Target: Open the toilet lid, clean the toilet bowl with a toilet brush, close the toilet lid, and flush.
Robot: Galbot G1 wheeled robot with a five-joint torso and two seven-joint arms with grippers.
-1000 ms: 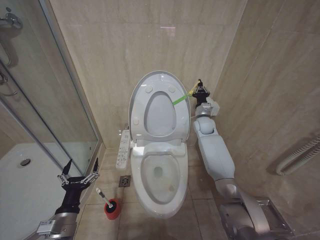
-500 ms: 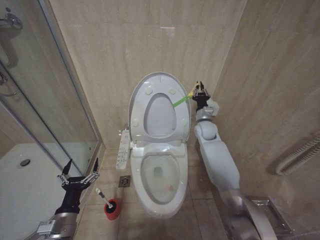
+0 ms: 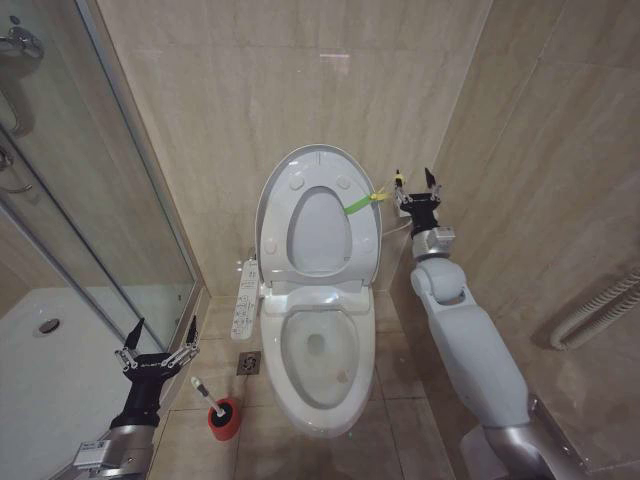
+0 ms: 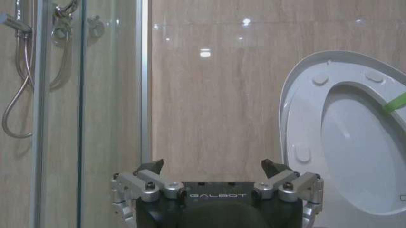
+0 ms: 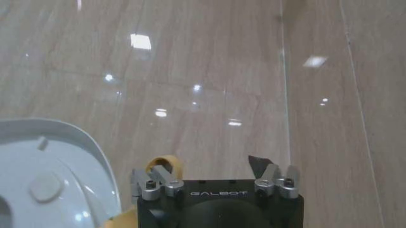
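The toilet lid point(image 3: 320, 170) point(image 4: 298, 118) point(image 5: 51, 175) stands upright against the back wall, its yellow-green strap point(image 3: 360, 202) sticking out to the right. My right gripper point(image 3: 414, 177) point(image 5: 209, 164) is open just right of the strap's yellow end point(image 5: 166, 164), which lies beside one finger. Below the lid, the toilet bowl point(image 3: 320, 350) is uncovered. The toilet brush point(image 3: 206, 393) rests head-down in its red holder point(image 3: 224, 420) on the floor left of the bowl. My left gripper point(image 3: 163, 328) point(image 4: 212, 165) hangs open above and left of the brush.
A glass shower screen point(image 3: 90, 200) and a white shower tray point(image 3: 40, 370) take up the left. A control panel point(image 3: 246, 297) juts from the toilet's left side, above a floor drain point(image 3: 250, 362). A hose point(image 3: 600, 310) runs on the right wall.
My right gripper opened, let go of the strap and drew off to the right. The lid stays upright. The left arm has not moved.
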